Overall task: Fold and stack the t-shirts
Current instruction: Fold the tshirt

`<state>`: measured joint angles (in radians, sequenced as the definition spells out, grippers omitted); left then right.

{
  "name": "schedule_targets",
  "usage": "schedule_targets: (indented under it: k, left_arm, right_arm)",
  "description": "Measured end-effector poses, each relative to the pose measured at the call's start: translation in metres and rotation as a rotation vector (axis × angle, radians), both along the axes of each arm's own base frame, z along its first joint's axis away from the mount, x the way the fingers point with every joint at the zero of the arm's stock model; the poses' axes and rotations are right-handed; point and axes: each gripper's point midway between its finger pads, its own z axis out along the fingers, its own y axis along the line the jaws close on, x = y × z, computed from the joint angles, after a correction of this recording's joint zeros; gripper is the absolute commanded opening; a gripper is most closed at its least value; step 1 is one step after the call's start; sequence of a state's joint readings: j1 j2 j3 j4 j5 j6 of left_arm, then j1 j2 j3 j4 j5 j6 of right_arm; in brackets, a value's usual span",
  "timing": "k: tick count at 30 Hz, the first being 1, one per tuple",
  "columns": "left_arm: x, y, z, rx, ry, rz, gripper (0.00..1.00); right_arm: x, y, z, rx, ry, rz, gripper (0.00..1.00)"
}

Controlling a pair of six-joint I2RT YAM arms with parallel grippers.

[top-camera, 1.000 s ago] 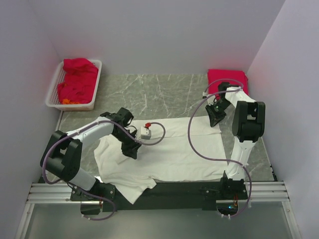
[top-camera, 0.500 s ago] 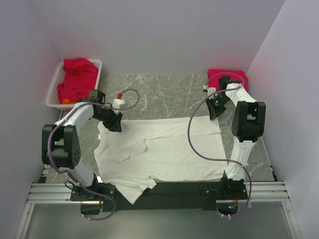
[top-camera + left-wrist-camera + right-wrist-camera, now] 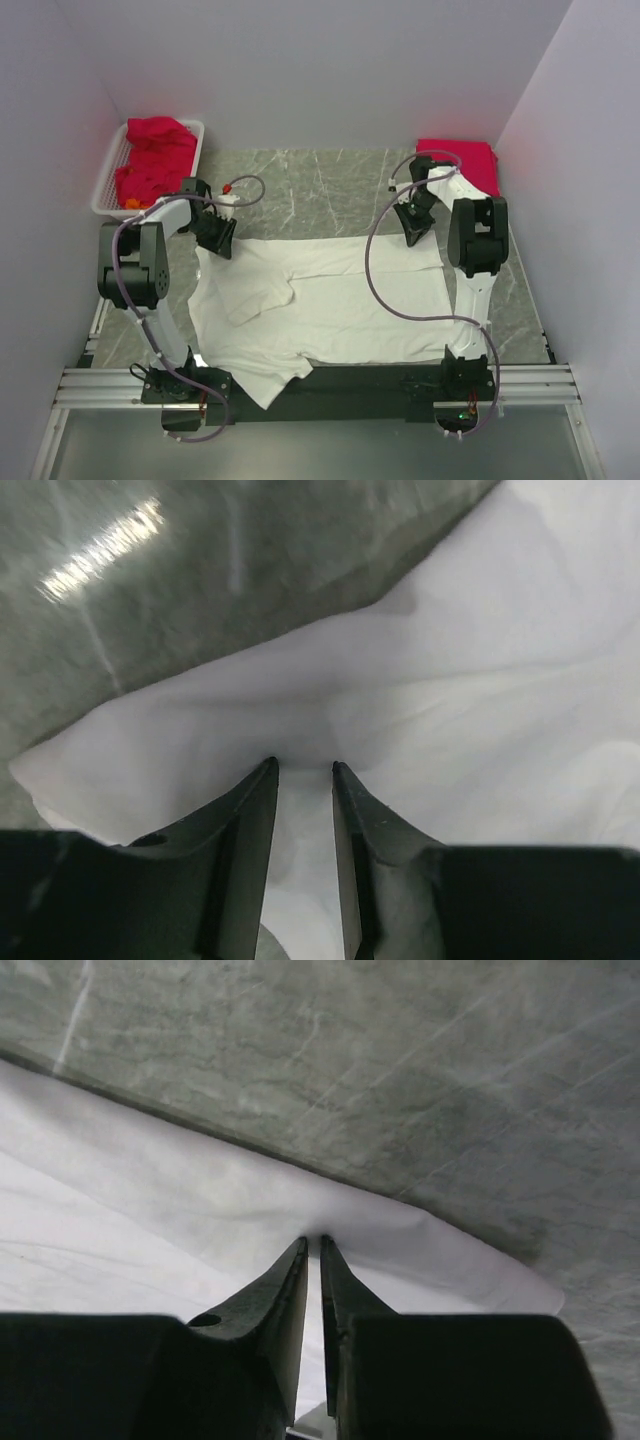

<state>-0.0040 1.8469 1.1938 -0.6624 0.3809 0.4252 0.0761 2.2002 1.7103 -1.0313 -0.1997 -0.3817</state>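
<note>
Plain pale walls (image 3: 320, 70) close the table (image 3: 330, 185) in on three sides. Its top is grey-green marbled stone with pale veins, and a bright streak of glare (image 3: 100, 550) lies on it.

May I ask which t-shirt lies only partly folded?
The white t-shirt mid-table; the red t-shirt is folded, the red clothes heaped in a white basket.

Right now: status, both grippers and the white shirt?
Left gripper part open at white t-shirt, far-left corner. Right gripper shut on its far-right edge. Shirt partly folded, far side turned in. Nothing in the way.
</note>
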Motion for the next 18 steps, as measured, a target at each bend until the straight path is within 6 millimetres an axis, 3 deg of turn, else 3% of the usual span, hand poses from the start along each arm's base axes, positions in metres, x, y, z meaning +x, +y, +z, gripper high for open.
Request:
schedule_targets:
  k: [5, 13, 18]
  left_arm:
    - [0.034, 0.008, 0.0, 0.009, -0.006, 0.065, 0.34]
    - [0.106, 0.016, 0.004, 0.014, -0.076, 0.139, 0.37]
    - [0.133, 0.016, 0.005, 0.001, -0.103, 0.164, 0.38]
  right_arm:
    - [0.009, -0.003, 0.001, -0.031, 0.051, -0.041, 0.17]
    - [0.044, -0.004, 0.002, -0.057, 0.018, -0.052, 0.18]
    - [0.082, -0.006, 0.003, -0.096, -0.06, -0.046, 0.18]
